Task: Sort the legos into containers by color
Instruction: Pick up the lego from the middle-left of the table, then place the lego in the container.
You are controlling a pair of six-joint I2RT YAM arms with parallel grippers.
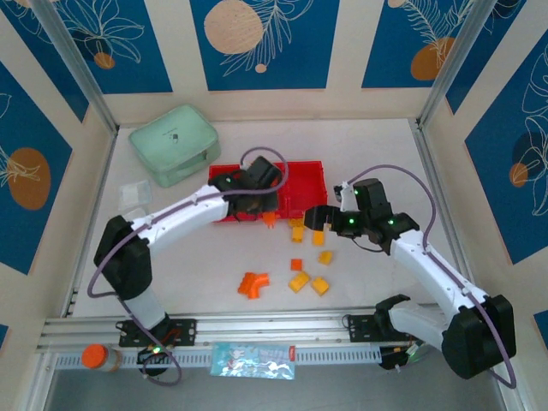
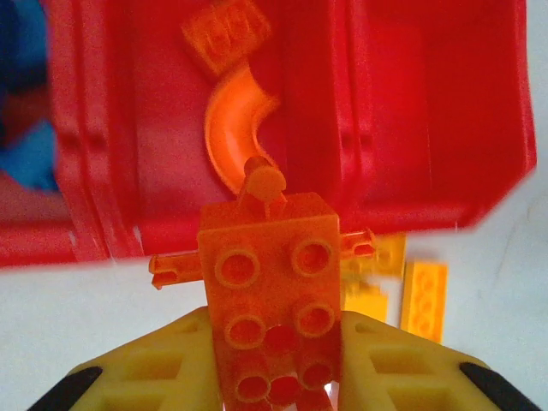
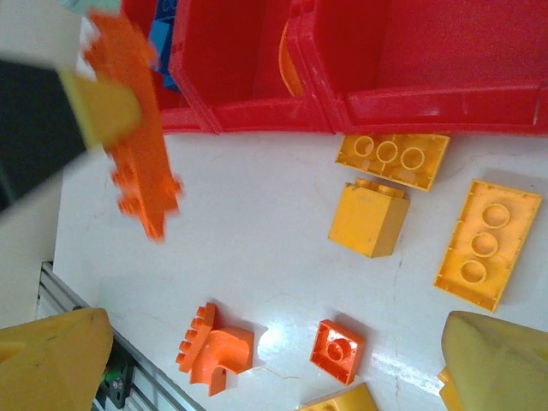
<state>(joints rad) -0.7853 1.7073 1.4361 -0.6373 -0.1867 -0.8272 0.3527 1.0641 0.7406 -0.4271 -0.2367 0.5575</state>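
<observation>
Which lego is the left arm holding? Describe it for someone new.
Find the red tray mid-table. At its near edge, the left arm's yellow fingers pinch an orange studded block. Unlike the loose orange and yellow pieces nearby, it has a peg sticking out each side.

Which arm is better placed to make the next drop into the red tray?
Left. The left gripper is shut on an orange piece at the red tray, facing the compartment holding an orange curved piece. The right gripper is open and empty over loose yellow blocks.
</observation>
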